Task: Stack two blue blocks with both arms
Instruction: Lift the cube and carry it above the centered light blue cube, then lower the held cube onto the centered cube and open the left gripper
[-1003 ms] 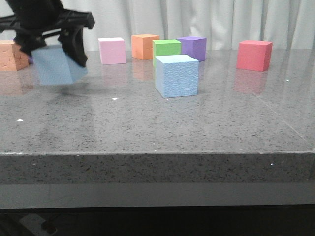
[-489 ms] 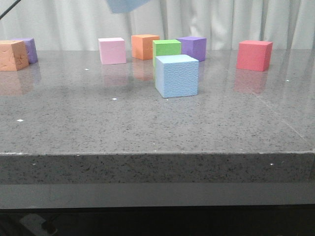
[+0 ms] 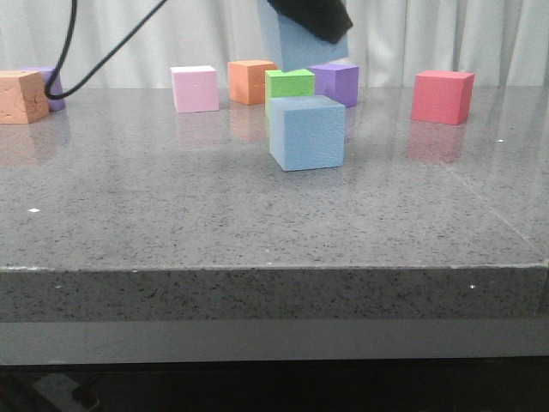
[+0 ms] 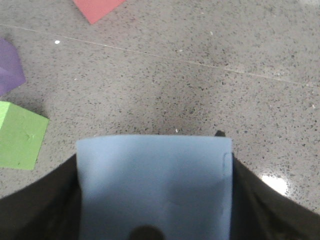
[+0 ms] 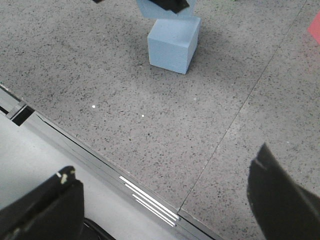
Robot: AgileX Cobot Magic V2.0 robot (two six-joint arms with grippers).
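Observation:
One blue block (image 3: 307, 132) rests on the grey stone table (image 3: 257, 223) near the middle; it also shows in the right wrist view (image 5: 173, 43). My left gripper (image 3: 313, 15) is shut on the second blue block (image 3: 292, 45) and holds it in the air just above and slightly behind the resting one. In the left wrist view the held block (image 4: 154, 185) fills the space between my black fingers (image 4: 40, 205). My right gripper (image 5: 165, 200) is open and empty over the table's front edge, out of the front view.
Behind the resting block stand a green cube (image 3: 289, 83), purple cube (image 3: 336, 82), orange cube (image 3: 251, 81) and pink cube (image 3: 195, 87). A red cube (image 3: 443, 96) is at the right, an orange cube (image 3: 21, 96) and small purple cube (image 3: 53, 88) at the far left. A black cable (image 3: 77, 60) hangs at the left.
My left gripper has carried its blue block up from the left side of the table and rightward, to just above the resting blue block. The other cubes have not moved.

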